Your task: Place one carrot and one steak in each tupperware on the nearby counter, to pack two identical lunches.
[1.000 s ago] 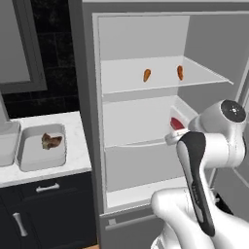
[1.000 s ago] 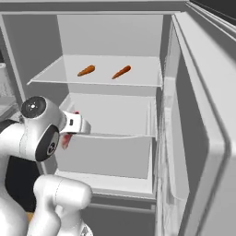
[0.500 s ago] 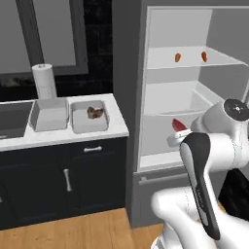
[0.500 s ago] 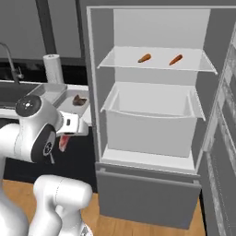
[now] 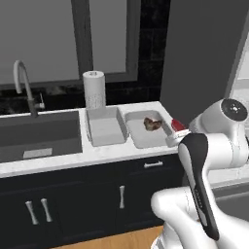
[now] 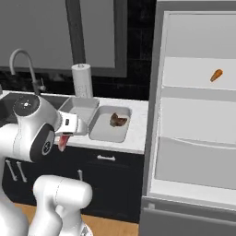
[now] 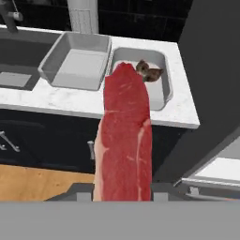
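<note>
On the surface (image 5: 112, 154), near its fridge-side end, sit two trays: the left tray (image 5: 104, 127) holds nothing, the right tray (image 5: 146, 131) holds only the brown steak (image 5: 152, 124). The tool (image 6: 64, 138) is partly closed on the red steak (image 7: 124, 136), not yet over the surface. Both carrots lie on a fridge shelf. Judging by this, one of four items is packed.

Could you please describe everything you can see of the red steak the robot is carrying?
The red steak is a glossy, elongated raw slab, deep red with pale marbling and a pale fatty edge. It hangs from the gripper, clamped at one end, off the counter and in front of the cabinets, touching nothing else.
</note>
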Robot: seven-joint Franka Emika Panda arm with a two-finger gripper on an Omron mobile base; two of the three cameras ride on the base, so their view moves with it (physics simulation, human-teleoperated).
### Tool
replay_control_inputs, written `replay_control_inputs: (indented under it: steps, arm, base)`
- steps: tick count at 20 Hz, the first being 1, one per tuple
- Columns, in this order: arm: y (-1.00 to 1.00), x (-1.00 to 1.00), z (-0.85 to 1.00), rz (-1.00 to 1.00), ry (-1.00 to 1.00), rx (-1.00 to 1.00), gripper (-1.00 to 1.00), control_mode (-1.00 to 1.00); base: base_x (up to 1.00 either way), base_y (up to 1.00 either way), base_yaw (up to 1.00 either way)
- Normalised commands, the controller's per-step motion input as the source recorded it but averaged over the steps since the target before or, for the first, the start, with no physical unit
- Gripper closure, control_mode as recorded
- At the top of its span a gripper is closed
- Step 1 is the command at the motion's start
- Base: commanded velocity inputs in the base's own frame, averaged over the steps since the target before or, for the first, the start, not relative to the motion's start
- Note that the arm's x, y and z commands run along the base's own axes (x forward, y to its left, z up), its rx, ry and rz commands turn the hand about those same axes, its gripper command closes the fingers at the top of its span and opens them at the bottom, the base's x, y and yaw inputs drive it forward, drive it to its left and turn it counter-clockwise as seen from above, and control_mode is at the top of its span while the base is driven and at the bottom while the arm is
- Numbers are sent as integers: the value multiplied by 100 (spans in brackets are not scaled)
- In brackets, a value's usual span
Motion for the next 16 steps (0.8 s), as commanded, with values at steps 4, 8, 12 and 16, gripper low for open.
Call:
replay_control_inputs:
  steps: [4,8,12,16]
  arm:
    - [0,0,0,0,0,0,100,100]
    - [0,0,0,0,0,0,100,100]
    - [29,75,-32,-11,1,0,100,-100]
    - [-8,95,-43,-18,10,0,100,-100]
  base:
    - [100,100,-5]
    - [100,99,-11]
    - [25,22,-3]
    - [0,0,0]
